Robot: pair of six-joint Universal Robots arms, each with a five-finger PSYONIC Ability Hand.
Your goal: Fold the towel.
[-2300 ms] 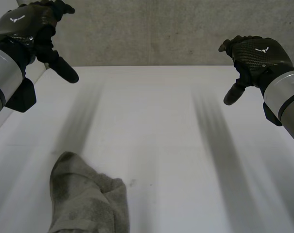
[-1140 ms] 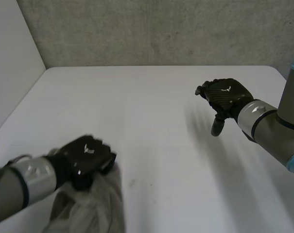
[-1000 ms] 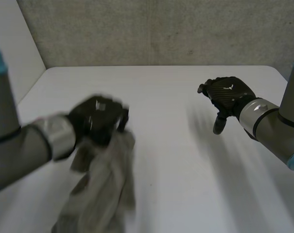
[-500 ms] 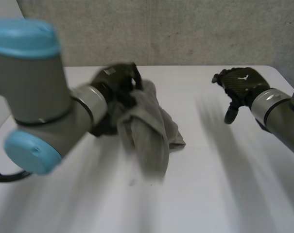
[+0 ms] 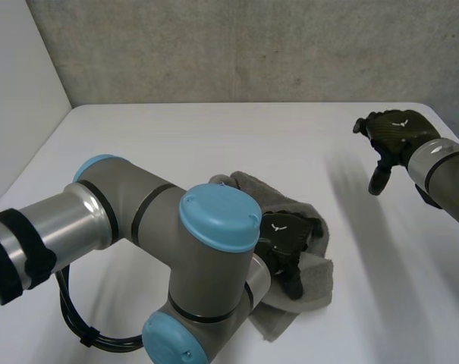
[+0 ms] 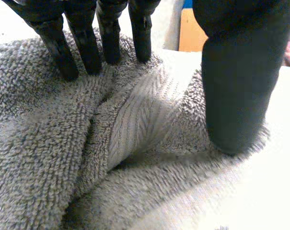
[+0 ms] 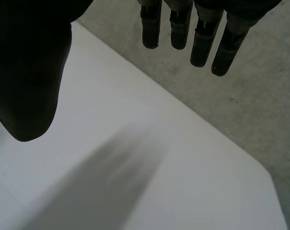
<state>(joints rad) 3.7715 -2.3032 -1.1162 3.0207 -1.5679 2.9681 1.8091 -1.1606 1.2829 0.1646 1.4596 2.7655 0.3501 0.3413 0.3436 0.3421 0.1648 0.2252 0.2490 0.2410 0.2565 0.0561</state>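
Under the left hand (image 5: pixel 286 241) sat the grey terry-cloth towel (image 5: pixel 314 274), bunched into a lumpy heap about mid-table, a bit toward the near edge. From the left wrist view, the straight fingers (image 6: pixel 63 57) had their tips pressed into the top of the towel (image 6: pixel 39 158). The thumb (image 6: pixel 236 86) was planted well apart from them on the cloth's edge, so the hand was spread wide and pushing down rather than squeezing. A raised ridge of cloth ran between thumb and fingers, with a flat woven herringbone band (image 6: pixel 135 120) showing in the looped pile. One straight edge and a corner on the right side, otherwise just rolls and creases.

The bulky grey left arm with light-blue caps (image 5: pixel 138 220) crossed in front and hid part of the heap.

Off at the far right, the right hand (image 5: pixel 396 136) hung above the table. Its fingers (image 7: pixel 202 43) were straight and loose and the thumb was out to the side, nothing in it.

Everything sat on a plain white table (image 5: pixel 176 144), backed by a rough grey concrete wall (image 5: pixel 252 45), with a white panel (image 5: pixel 17 98) on the left side.

As for direction, the heap's longer run looked to go roughly from the far side toward the near edge, leaning slightly right. With the arm covering it I couldn't really tell.
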